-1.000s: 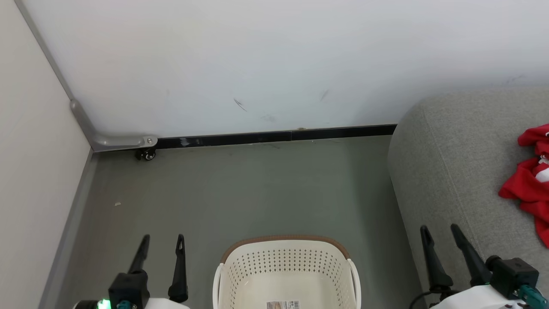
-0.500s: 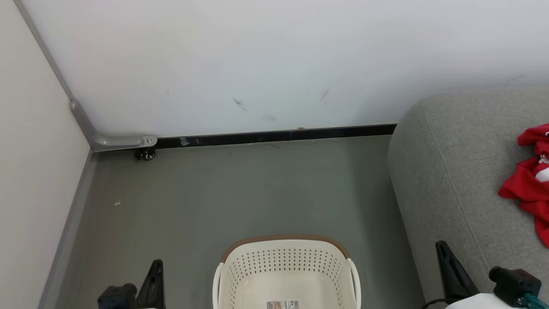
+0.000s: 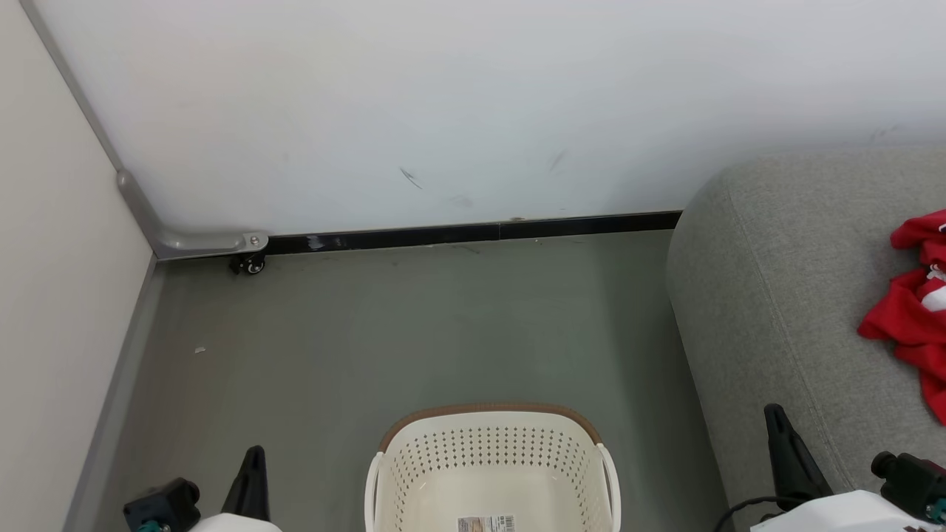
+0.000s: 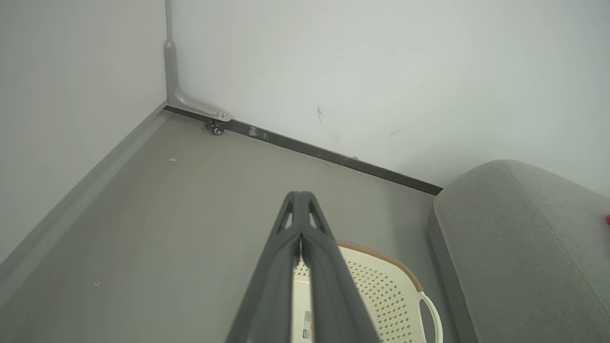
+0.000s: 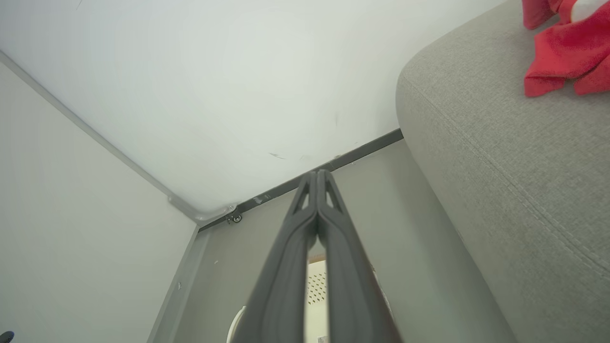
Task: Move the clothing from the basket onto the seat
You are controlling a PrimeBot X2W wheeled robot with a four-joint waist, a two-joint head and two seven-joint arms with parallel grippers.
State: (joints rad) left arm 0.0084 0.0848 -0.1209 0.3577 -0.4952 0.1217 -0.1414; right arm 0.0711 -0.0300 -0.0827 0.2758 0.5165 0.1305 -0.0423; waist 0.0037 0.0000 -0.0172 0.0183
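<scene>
The cream basket (image 3: 491,458) stands on the floor at the bottom centre of the head view, holding nothing but its label sticker (image 3: 485,524). Red clothing (image 3: 916,318) lies on the grey seat (image 3: 768,295) at the right edge. My left gripper (image 3: 253,465) is shut, low at the basket's left, above the floor. My right gripper (image 3: 780,436) is shut too, low beside the seat's front edge. In the left wrist view the shut fingers (image 4: 299,224) point over the basket (image 4: 381,295). The right wrist view has the shut fingers (image 5: 317,183), the seat (image 5: 500,157) and the clothing (image 5: 562,47).
A white wall with a black baseboard (image 3: 473,234) runs behind the grey floor (image 3: 414,332). A pale panel (image 3: 44,295) closes the left side, with a metal bracket and a small caster (image 3: 251,264) at its corner.
Both grippers have gone from open to shut and drawn back toward the bottom of the head view. The basket and clothing lie as before.
</scene>
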